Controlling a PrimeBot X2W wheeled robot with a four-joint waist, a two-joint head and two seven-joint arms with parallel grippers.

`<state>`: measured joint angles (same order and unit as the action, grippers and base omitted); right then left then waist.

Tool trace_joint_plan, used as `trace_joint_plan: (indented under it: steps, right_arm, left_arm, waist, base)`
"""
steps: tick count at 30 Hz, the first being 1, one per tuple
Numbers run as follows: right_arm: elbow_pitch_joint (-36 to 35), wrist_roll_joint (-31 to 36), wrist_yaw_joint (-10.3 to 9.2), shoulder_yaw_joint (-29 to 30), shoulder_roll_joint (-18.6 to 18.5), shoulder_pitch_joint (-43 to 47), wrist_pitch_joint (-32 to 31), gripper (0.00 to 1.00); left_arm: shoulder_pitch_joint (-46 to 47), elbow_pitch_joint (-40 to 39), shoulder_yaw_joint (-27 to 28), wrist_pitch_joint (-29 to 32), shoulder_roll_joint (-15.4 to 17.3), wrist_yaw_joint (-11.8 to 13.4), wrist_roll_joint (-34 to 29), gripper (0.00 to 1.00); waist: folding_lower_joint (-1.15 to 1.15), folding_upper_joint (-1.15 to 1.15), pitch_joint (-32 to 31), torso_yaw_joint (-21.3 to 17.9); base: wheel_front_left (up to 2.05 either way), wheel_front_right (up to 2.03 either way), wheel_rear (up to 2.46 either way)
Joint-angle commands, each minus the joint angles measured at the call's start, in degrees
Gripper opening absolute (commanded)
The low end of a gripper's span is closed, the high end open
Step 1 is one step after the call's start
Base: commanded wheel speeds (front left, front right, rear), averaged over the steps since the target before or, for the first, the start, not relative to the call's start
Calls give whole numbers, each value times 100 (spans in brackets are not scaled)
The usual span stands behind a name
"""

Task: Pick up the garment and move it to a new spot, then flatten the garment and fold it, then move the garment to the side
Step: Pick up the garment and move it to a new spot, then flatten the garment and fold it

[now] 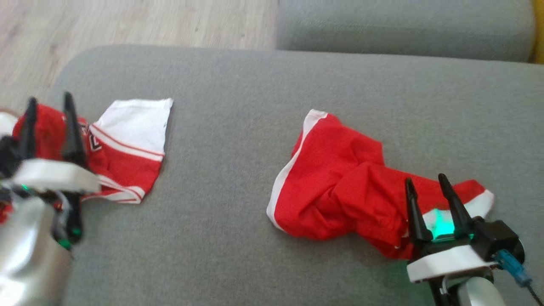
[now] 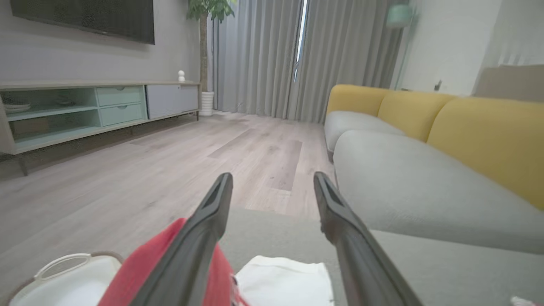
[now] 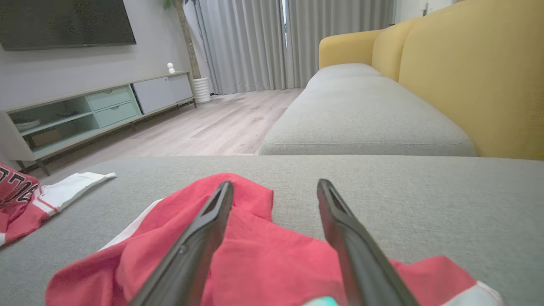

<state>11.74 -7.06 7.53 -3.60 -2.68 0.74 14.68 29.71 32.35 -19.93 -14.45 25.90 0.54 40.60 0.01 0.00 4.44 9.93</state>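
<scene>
Seemingly done with the folded red-and-white garment (image 1: pixel 127 144): lies just under and beside the left gripper (image 1: pixel 49 98), spread wide, holding nothing. Leaves the crumpled red garment (image 1: pixel 340 187) beneath the right gripper (image 1: pixel 425 178), likewise wide and empty, probably awaiting flattening and folding on the grey sofa cushion (image 1: pixel 221 191).

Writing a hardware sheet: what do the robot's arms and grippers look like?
Both have two long, tapered black fingers on a white base. The right gripper shows a green light, black housing and blue cable plug; the left gripper has a silvery forearm.
</scene>
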Motion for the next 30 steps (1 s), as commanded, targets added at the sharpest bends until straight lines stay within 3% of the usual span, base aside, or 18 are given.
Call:
trace_joint_plan:
  steps: [1, 8, 12, 17, 22, 30]
  right_arm:
    - [-156, -69, -4, -111, -20, -79, 32, 100]
    - [-218, -144, -4, -116, -20, -7, 32, 100]
    - [-313, -57, -4, -143, -20, -21, 32, 100]
    - [-375, 122, -4, -121, -20, 54, 32, 100]
    - [-455, 242, -4, -111, -20, 315, 32, 100]
    - [-630, 223, -4, -24, -20, 787, 32, 100]
  left_arm:
    - [-113, -364, 409, -52, 111, 112, -191, 100]
    - [-1706, -1961, 1208, -54, -689, 547, -1182, 100]
    - [-2553, -2674, 1353, -54, -1131, 825, -1776, 100]
    - [-3358, -3208, 1380, -54, -1637, 979, -2381, 100]
    - [-3858, -3385, 1339, -54, -2019, 877, -2809, 100]
    - [-4243, -3512, 1094, -54, -2238, 684, -3456, 100]
  waist:
    - [-1, 0, -157, -123]
    - [-1, 0, -572, -561]
    - [-1, 0, -713, -803]
    - [-1, 0, -840, -960]
    - [-1, 0, -946, -973]
    - [-1, 0, -1055, -897]
  base:
    - [0, 0, 0]
    - [0, 0, 0]
    - [0, 0, 0]
    - [0, 0, 0]
    - [0, 0, 0]
    - [0, 0, 0]
